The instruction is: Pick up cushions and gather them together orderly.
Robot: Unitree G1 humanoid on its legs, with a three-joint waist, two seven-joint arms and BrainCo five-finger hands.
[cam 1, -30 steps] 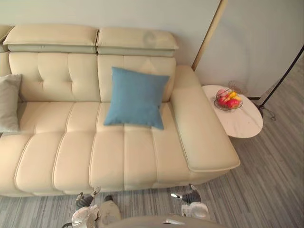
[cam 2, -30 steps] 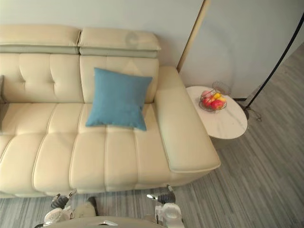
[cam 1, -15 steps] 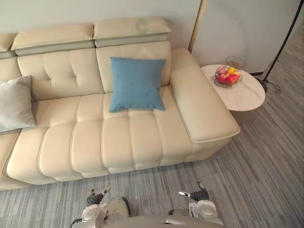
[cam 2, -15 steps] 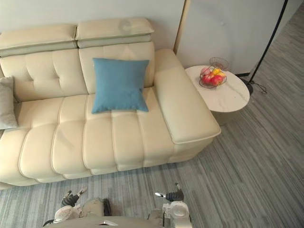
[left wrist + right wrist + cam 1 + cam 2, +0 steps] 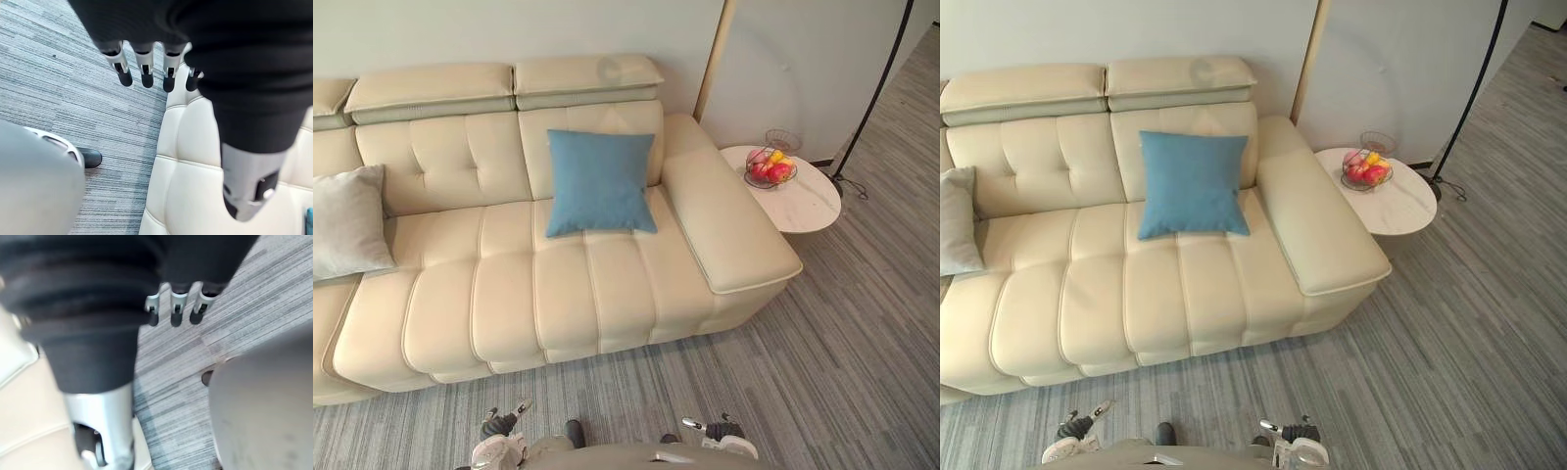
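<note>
The blue cushion [image 5: 600,183] leans upright against the backrest of the cream leather sofa [image 5: 509,304], at its right end just beside the wide armrest. The grey cushion [image 5: 347,223] leans the same way far to the left, well apart from it, so the two are not yet gathered. Both hands hang low over the striped floor in front of the seat. The left hand [image 5: 145,63] and right hand [image 5: 177,308] show straight, relaxed fingers with nothing in them, probably because the robot stands too far off to reach. Past the armrest, a fruit basket [image 5: 770,168] sits on the round side table [image 5: 808,206].
</note>
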